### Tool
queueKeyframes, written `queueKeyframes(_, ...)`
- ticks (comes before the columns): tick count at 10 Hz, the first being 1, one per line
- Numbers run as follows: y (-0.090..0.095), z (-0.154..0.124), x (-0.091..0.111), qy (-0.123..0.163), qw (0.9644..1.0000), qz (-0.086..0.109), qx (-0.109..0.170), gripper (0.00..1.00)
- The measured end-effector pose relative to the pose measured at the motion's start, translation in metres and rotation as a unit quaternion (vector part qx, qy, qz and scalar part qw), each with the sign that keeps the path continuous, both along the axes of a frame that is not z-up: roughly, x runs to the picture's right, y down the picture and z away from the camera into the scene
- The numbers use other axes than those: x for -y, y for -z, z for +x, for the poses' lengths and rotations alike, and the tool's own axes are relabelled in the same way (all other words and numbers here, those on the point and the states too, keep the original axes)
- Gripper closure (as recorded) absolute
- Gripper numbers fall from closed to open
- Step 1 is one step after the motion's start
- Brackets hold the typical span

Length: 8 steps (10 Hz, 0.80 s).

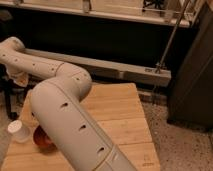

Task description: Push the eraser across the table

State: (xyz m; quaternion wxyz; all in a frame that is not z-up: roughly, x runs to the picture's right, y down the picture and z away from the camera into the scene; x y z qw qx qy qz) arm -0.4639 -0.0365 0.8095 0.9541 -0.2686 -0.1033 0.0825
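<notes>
The light wooden table (120, 112) fills the lower middle of the camera view. My large white arm (65, 115) crosses its left half and bends back to the far left. My gripper (18, 78) hangs at the end of the arm, over the table's far left corner. The eraser is hidden behind the arm. A reddish bowl (42, 139) peeks out beside the arm at the near left. A white cup (19, 131) stands left of the bowl.
A long grey rail (115, 67) runs behind the table, with a slanted metal pole (172, 42) rising from it. A dark cabinet (192, 75) stands to the right. Speckled floor (175, 145) lies right of the table. A dark stand (7, 97) is at the left edge.
</notes>
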Motion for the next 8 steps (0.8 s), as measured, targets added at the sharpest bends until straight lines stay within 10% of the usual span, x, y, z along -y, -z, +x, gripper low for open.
queueKeyframes(5, 0.002, 0.001, -0.001, -0.007, 1.0, 0.0, 0.0, 0.38)
queueKeyframes(8, 0.0, 0.018, -0.004, -0.075, 0.9971, 0.005, 0.006, 0.2)
